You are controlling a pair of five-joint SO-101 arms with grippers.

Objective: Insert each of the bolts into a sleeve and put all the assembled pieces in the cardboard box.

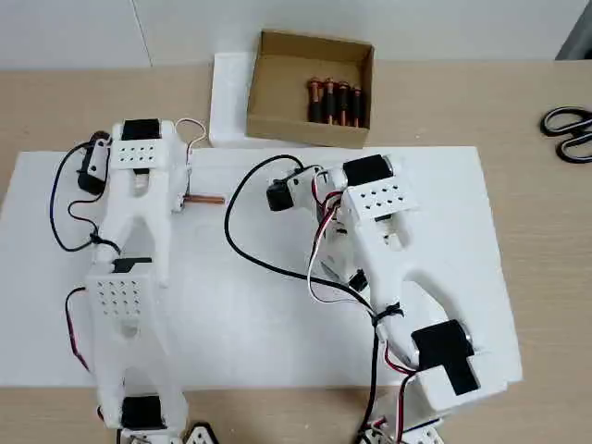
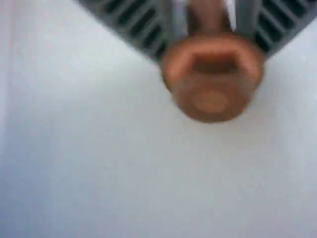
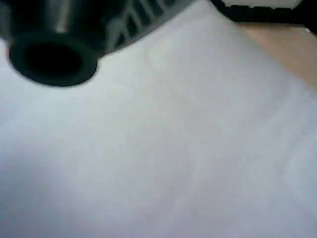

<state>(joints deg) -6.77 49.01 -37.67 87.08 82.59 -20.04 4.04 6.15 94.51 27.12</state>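
A copper bolt (image 1: 205, 199) sticks out sideways from my left gripper (image 1: 181, 198), pointing toward the right arm. In the left wrist view its head (image 2: 210, 82) sits close to the camera between the ribbed fingers (image 2: 124, 22), which are shut on it. My right gripper (image 1: 326, 218) hangs over the middle of the white board, shut on a black sleeve (image 3: 52, 59) whose open end faces the camera. A gap of bare board separates bolt and right gripper. The cardboard box (image 1: 277, 88) at the back holds several assembled pieces (image 1: 336, 102).
Both arms reach over a white foam board (image 1: 231, 314) on the wooden table. A white block (image 1: 227, 102) lies against the box's left side. Scissors (image 1: 566, 132) rest at the far right edge. Black cables (image 1: 250, 250) loop across the board between the arms.
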